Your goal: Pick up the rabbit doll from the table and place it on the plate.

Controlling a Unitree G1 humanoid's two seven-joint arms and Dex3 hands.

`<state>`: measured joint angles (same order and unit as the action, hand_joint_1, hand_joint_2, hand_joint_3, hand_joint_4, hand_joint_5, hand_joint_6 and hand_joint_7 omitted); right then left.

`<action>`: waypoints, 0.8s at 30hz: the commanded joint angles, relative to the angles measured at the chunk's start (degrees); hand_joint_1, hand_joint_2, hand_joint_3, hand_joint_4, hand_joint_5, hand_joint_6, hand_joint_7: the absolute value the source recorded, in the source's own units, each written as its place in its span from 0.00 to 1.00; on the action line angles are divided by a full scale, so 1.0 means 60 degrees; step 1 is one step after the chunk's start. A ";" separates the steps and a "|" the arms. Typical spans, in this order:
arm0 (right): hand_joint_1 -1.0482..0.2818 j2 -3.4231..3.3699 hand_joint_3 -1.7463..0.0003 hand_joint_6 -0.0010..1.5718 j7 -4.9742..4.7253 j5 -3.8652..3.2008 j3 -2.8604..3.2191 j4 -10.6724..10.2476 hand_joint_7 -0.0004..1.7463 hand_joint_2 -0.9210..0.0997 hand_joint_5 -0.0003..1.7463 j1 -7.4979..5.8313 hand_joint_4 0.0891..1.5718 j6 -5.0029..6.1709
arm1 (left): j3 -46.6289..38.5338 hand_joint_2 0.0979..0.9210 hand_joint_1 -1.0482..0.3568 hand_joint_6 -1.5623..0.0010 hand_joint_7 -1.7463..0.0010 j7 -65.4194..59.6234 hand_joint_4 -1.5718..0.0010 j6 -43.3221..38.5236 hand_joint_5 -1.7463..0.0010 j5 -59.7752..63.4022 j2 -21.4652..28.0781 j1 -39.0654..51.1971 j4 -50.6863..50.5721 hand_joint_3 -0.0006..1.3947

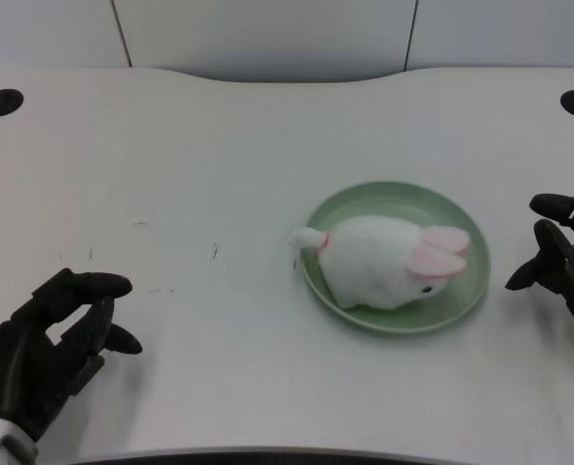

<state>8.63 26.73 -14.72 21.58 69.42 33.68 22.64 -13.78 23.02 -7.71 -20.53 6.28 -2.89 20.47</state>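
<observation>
The left robot hand (49,344) hovers low over the matte white surface (190,174), its glossy black fingers mostly closed with nothing in them. Well off to its right, the fluffy white rabbit doll (383,262) lies on the round, smooth pale-green plate (466,295), pink ears pointing away from the robot hand, small tail poking over the rim toward it.

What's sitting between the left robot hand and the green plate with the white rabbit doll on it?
Nothing: the head view shows only bare white table between the black left robot hand and the round green plate.
</observation>
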 commanded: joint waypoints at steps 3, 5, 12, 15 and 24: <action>0.41 0.0104 0.86 0.49 -0.0027 0.0003 0.0009 0.0117 0.66 0.00 0.81 0.0011 0.53 0.0108 | -0.0116 1.00 0.37 0.68 0.33 0.0030 0.68 -0.0121 0.05 -0.0065 0.0074 -0.0044 0.0049 0.34; 0.40 0.0104 0.85 0.49 -0.0038 0.0018 0.0005 0.0123 0.66 0.00 0.81 0.0010 0.53 0.0123 | -0.0114 1.00 0.38 0.68 0.33 0.0034 0.68 -0.0141 0.05 -0.0059 0.0075 -0.0041 0.0053 0.35; 0.44 0.0100 0.84 0.49 0.0048 -0.0034 0.0024 0.0098 0.65 0.00 0.81 0.0057 0.54 0.0003 | -0.0156 1.00 0.35 0.67 0.32 0.0019 0.67 -0.0010 0.05 -0.0135 0.0062 -0.0061 0.0067 0.31; 0.43 0.0106 0.84 0.49 0.0010 0.0019 -0.0013 0.0080 0.66 0.00 0.81 0.0028 0.54 0.0106 | -0.0132 1.00 0.36 0.68 0.33 -0.0027 0.67 0.0049 0.05 -0.0106 0.0054 -0.0025 0.0000 0.32; 0.43 0.0103 0.84 0.49 -0.0061 0.0007 0.0016 0.0176 0.67 0.00 0.81 0.0072 0.54 0.0013 | -0.0081 1.00 0.35 0.68 0.32 -0.0044 0.68 -0.0105 0.04 0.0072 0.0114 -0.0117 0.0238 0.32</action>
<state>8.63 26.72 -14.55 21.56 70.11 33.80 22.72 -14.12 22.78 -7.75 -20.61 6.28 -3.10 20.97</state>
